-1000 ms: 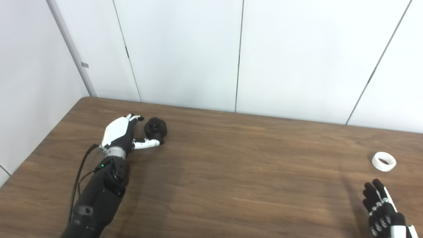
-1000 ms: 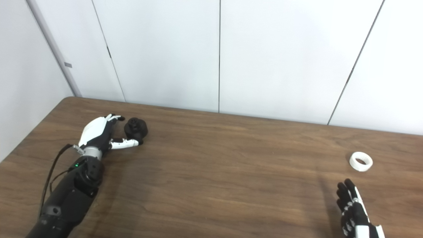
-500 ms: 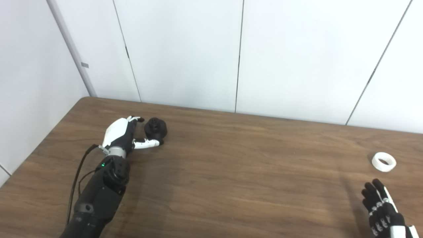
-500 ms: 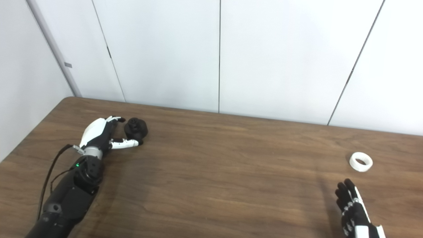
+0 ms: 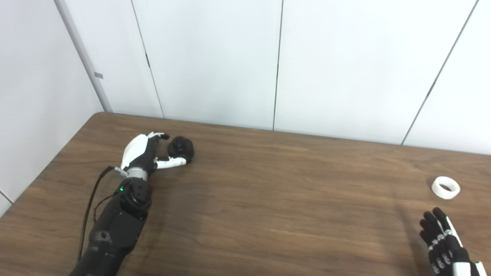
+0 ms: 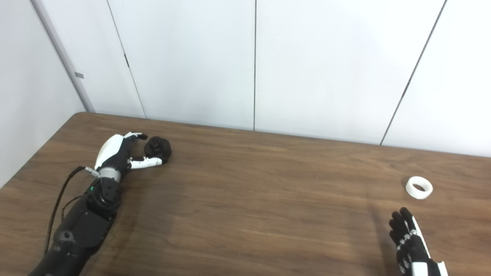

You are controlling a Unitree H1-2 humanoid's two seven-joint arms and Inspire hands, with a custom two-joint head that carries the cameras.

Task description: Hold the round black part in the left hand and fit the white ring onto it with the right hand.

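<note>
No text, label, brand, number or sign can be read in either view.
</note>
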